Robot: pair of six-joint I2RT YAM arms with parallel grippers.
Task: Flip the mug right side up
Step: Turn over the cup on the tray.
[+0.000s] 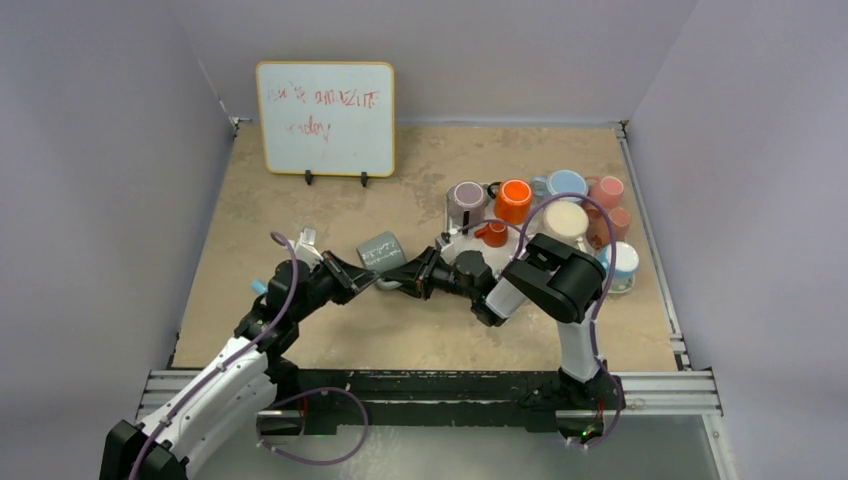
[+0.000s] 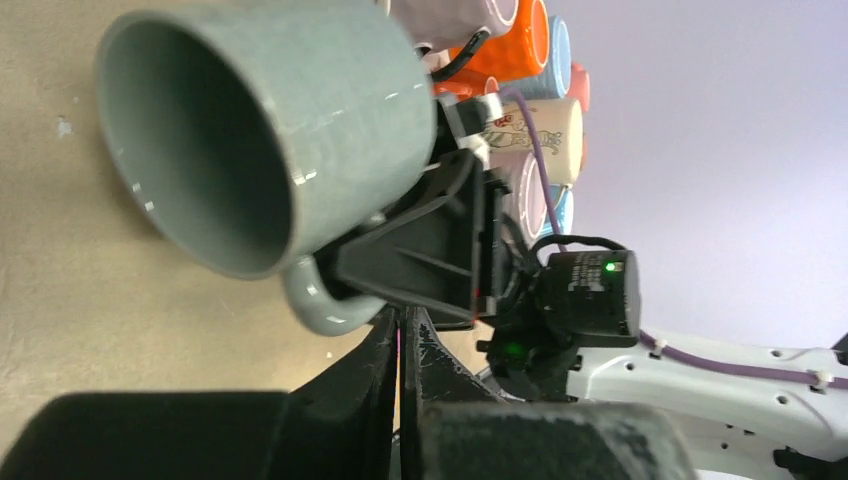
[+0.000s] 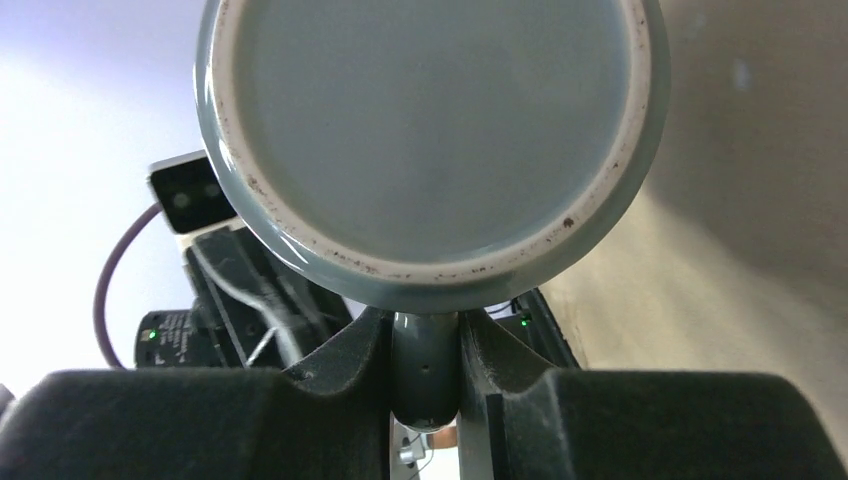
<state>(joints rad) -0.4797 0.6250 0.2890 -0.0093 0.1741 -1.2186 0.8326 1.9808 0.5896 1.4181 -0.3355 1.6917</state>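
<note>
The grey mug (image 1: 381,251) is off the table, lying on its side with its mouth toward the left arm. My right gripper (image 1: 402,281) is shut on the mug's handle (image 3: 425,372), and the mug's flat base (image 3: 430,120) fills the right wrist view above my right gripper (image 3: 425,350). In the left wrist view the mug's open mouth (image 2: 200,150) faces the camera, with the handle (image 2: 322,306) below it. My left gripper (image 2: 400,345) is shut with nothing in it, its tips just under the handle, beside the right gripper's black fingers (image 2: 420,250).
A cluster of several coloured mugs (image 1: 560,210) stands at the back right, close behind the right arm. A whiteboard (image 1: 325,117) stands at the back left. Walls close in the table on three sides, and a metal rail (image 1: 440,385) runs along the near edge.
</note>
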